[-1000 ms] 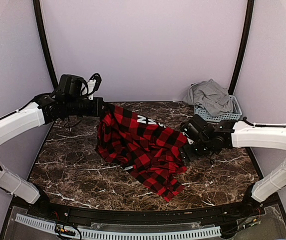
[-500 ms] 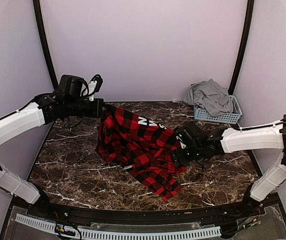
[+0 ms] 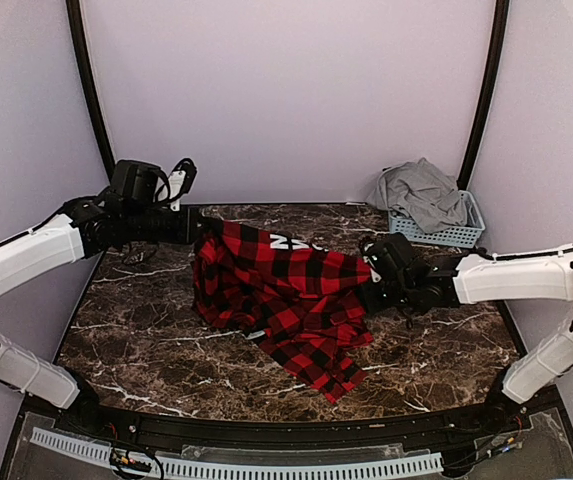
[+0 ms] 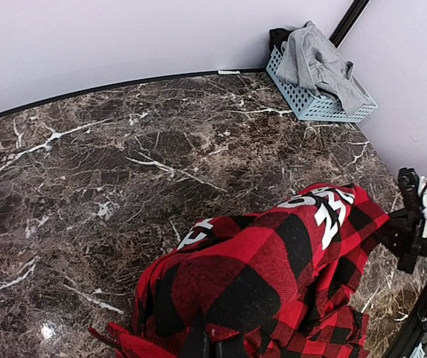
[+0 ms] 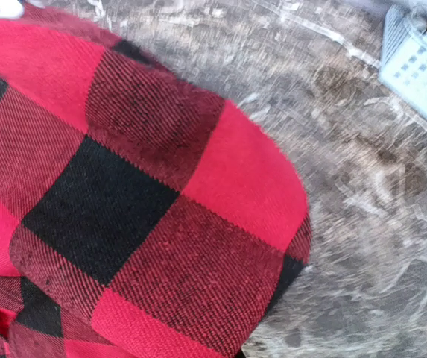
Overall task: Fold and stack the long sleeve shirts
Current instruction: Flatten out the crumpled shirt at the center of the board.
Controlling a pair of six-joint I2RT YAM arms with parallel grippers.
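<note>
A red-and-black check long sleeve shirt [image 3: 286,290] with white letters hangs stretched between my two grippers, its lower part bunched on the marble table [image 3: 146,340]. My left gripper [image 3: 194,230] is shut on the shirt's left upper edge; in the left wrist view the cloth [image 4: 273,276] drapes over its fingers. My right gripper [image 3: 371,293] is shut on the shirt's right edge, and the check cloth [image 5: 138,194] fills the right wrist view and hides its fingers. A grey long sleeve shirt [image 3: 424,192] lies heaped in the basket.
A pale blue slatted basket [image 3: 458,235] stands at the back right corner, also visible in the left wrist view as the basket [image 4: 325,110] and in the right wrist view as the basket [image 5: 422,67]. Lilac walls enclose the table on three sides.
My right gripper has gone from open to shut on the shirt's right edge and has lifted it a little. The left arm has shifted slightly left, pulling the cloth taut.
</note>
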